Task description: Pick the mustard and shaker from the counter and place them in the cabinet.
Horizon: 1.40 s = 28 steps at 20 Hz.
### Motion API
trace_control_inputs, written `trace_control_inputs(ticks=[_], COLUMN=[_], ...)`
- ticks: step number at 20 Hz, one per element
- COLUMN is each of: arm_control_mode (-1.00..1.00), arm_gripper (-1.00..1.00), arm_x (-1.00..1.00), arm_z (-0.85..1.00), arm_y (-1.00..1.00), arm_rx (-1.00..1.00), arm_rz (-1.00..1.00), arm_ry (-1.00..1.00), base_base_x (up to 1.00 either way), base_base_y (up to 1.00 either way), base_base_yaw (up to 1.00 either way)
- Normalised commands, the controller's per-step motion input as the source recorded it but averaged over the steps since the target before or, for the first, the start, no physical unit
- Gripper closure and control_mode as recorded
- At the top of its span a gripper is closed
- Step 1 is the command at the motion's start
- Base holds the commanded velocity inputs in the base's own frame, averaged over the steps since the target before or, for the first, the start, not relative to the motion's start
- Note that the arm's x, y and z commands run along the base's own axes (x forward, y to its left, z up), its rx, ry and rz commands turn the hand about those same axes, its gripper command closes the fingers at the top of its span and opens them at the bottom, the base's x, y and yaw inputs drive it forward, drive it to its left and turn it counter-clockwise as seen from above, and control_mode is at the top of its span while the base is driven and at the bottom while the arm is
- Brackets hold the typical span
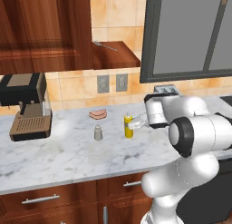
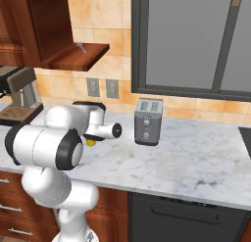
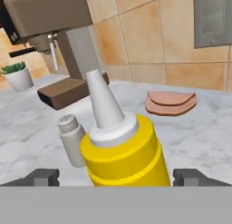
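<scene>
Already level with its target, the robot's gripper (image 3: 115, 177) stands with jaws spread wide on either side of the mustard (image 3: 122, 153), the yellow bottle between the two dark fingertips (image 3: 43, 177) and not yet clasped. Closing now looks risky: the slim bottle is upright on smooth stone, and a push from one finger before the other could tip it or slide it into the shaker (image 1: 97, 132), which stands near its left side in the left base view and just beside it through the hand camera. A grip too near the tapered nozzle could also let it slip on the lift. Beyond the pair lies a flat pink food piece (image 1: 98, 114), then a coffee machine (image 1: 26, 107) far left and a small potted plant (image 3: 18, 75). The counter (image 1: 68, 157) is veined white-grey marble over reddish-brown drawers (image 1: 45, 200); a toaster (image 2: 148, 121) sits further right. Tan tiles and wall sockets (image 1: 112, 83) back it, a dark-framed window (image 2: 191, 42) above, and the cabinet (image 1: 45, 30) hangs open overhead, its shelf (image 1: 118, 60) waiting
</scene>
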Motion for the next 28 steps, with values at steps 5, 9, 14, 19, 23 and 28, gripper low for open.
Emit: trace_control_inputs(ticks=[5, 9, 14, 19, 23, 28], arm_control_mode=[-1.00, -1.00, -1.00, -1.00, -1.00, -1.00], arm_gripper=[1.00, 1.00, 1.00, 1.00, 1.00, 1.00], arm_x=[0.02, -0.05, -0.24, -0.36, -0.43, -0.50], arm_z=[0.00, 0.09, 0.69, 0.99, 1.00, 1.00], arm_y=[0.01, 0.00, 0.06, 0.08, 0.13, 0.12], arm_rx=[0.00, 0.01, 0.03, 0.05, 0.04, 0.03], arm_rz=[0.00, 0.00, 0.00, 0.00, 0.00, 0.00], arm_ry=[0.00, -0.04, -0.11, -0.10, -0.06, 0.00], base_base_x=[0.00, 0.00, 0.00, 0.00, 0.00, 0.00], base_base_y=[0.00, 0.00, 0.00, 0.00, 0.00, 0.00], base_base_yaw=[0.00, 0.00, 0.00, 0.00, 0.00, 0.00])
